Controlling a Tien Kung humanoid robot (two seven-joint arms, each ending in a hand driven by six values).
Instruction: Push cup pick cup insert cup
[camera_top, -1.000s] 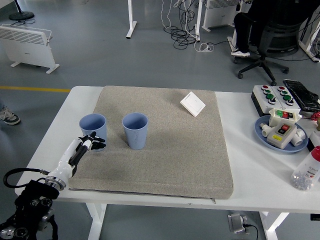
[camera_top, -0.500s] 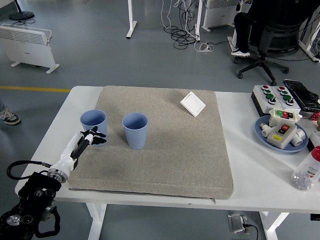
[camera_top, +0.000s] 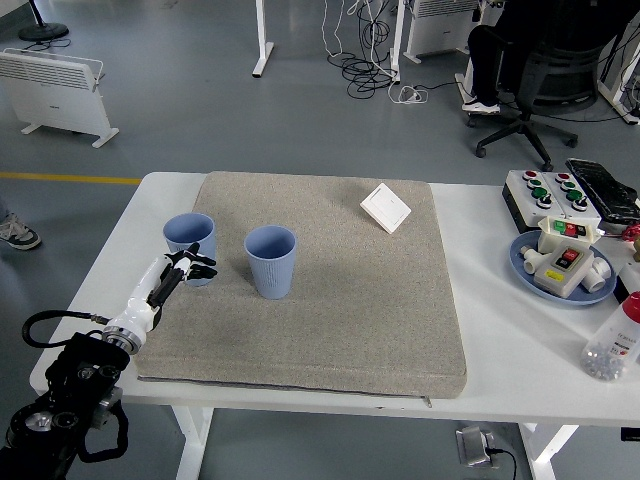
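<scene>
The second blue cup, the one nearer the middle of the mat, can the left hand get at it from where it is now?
Probably yes. The left hand is at the left blue cup, and only bare grey mat lies between it and the second blue cup, to its right. Nothing blocks the way.

The left hand (camera_top: 190, 265) has reached further forward over the grey mat (camera_top: 330, 300). Pressed against its fingers, the left cup (camera_top: 188, 247) has slid away from the table's near edge and slightly toward the other cup (camera_top: 270, 261).
</scene>
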